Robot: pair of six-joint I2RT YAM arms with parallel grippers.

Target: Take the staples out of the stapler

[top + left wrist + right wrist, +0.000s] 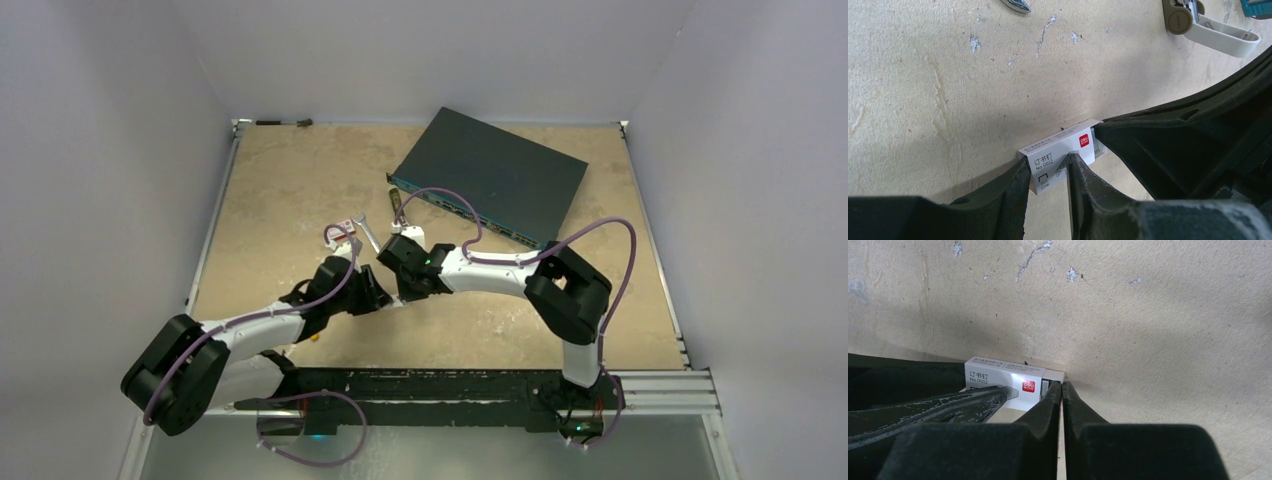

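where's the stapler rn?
Left wrist view, top right: the stapler lies on the table, beyond and clear of the white box held in the left end effector.

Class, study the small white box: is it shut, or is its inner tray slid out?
Slightly open, it seems: an inner tray juts from the white box where the right pincer tips meet.
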